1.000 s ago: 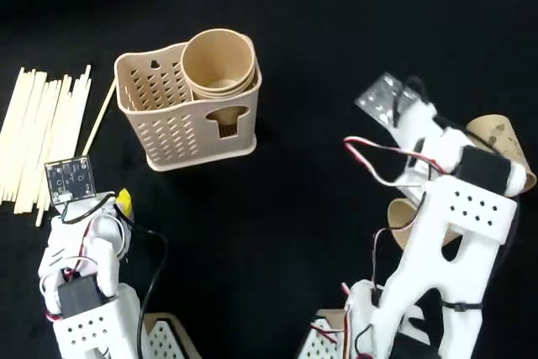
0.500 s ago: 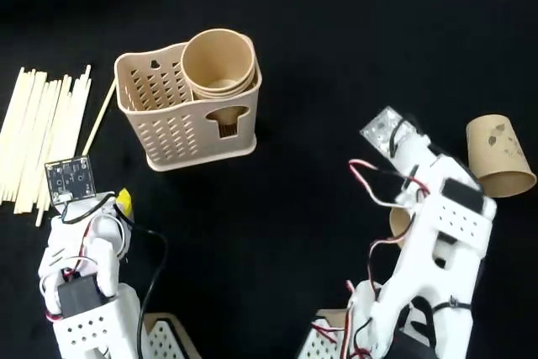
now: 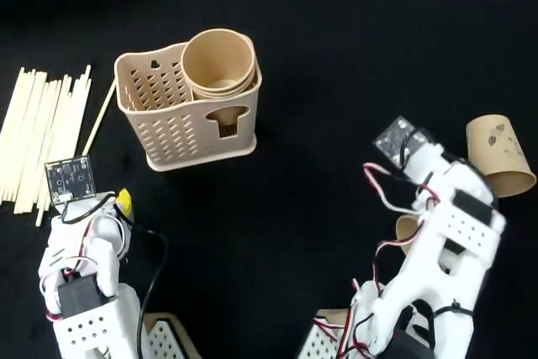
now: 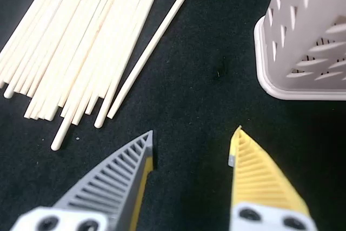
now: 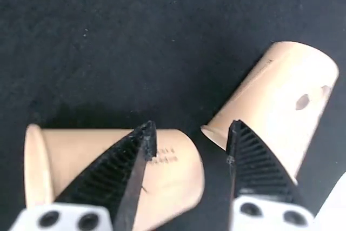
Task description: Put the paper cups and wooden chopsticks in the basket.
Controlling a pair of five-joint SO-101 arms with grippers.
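Since the earlier frames, the right arm (image 3: 445, 233) has been drawn back toward the near edge of the table (image 3: 336, 48) and shifted to the right, so that the spotted paper cup (image 3: 500, 155) it covered a second ago is now seen in full; the left arm (image 3: 80, 275) has been kept where it was. At the near right, the right gripper (image 5: 192, 128) is held over the black cloth with its dark fingers spread apart and nothing between them. Just beyond its tips a second paper cup (image 5: 173, 171) is laid on its side, with the spotted paper cup (image 5: 275, 96) close beside it, also on its side; in the high view the second paper cup (image 3: 406, 229) is mostly hidden under the arm. At the near left, the left gripper (image 4: 193, 133) is held with its grey and yellow fingers wide and empty above bare cloth. Farther out on the left, the wooden chopsticks (image 3: 46, 132) are spread in a loose bundle on the table, with a single chopstick (image 3: 101, 115) lying apart between the bundle and the basket (image 3: 185, 132). The basket is stood upright toward the far middle, and stacked paper cups (image 3: 218, 60) are set in its right half.
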